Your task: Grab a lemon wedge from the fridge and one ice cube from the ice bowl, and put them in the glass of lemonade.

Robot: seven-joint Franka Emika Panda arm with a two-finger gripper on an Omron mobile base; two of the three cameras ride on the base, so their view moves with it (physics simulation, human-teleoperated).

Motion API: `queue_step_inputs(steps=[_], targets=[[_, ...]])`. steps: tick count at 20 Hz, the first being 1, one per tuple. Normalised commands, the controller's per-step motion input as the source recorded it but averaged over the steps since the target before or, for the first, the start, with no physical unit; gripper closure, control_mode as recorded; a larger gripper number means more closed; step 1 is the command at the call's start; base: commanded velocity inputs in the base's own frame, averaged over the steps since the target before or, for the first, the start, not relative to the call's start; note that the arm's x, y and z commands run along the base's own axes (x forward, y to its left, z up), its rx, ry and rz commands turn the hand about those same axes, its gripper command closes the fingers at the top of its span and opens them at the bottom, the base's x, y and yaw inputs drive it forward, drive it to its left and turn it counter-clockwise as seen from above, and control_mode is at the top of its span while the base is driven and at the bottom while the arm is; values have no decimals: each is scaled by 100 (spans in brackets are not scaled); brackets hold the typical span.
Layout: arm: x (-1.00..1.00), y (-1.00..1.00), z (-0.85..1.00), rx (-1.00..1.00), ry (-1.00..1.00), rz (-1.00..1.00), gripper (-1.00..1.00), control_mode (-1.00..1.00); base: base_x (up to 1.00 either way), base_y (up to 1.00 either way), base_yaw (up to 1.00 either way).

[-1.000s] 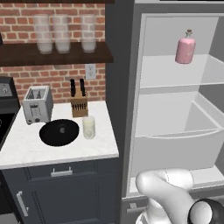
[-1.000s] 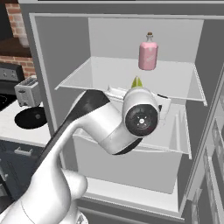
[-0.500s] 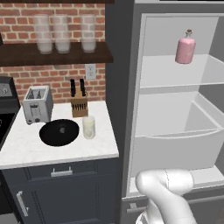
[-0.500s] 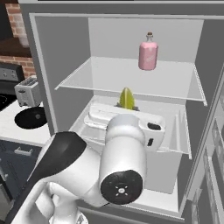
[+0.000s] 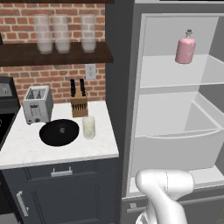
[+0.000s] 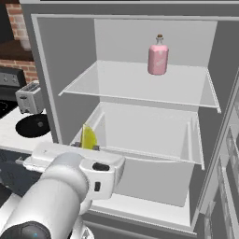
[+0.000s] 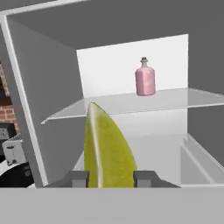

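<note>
Two-finger dark gripper (image 7: 111,178) clamps the small yellow-green lemon wedge (image 7: 106,151), tip up, at the open dark grey fridge (image 6: 42,70); small glass of creamy-yellow lemonade (image 5: 89,127) sits well off to the left on the counter.

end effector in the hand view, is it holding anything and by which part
Yes: the end effector is shut on the lemon wedge, gripping it at its lower end between the two fingertips, with the pointed tip sticking up in front of the open fridge.
</note>
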Motion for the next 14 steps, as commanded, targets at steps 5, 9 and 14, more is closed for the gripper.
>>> queue_step_inputs(steps=[5, 9, 14], targets=[[-42, 60, -59, -4, 40, 2, 100, -100, 0, 0, 0], [-15, 62, -54, -7, 41, 11, 100, -100, 0, 0, 0], [-4, 55, -28, -9, 16, 15, 100, 100, 5, 40, 5]])
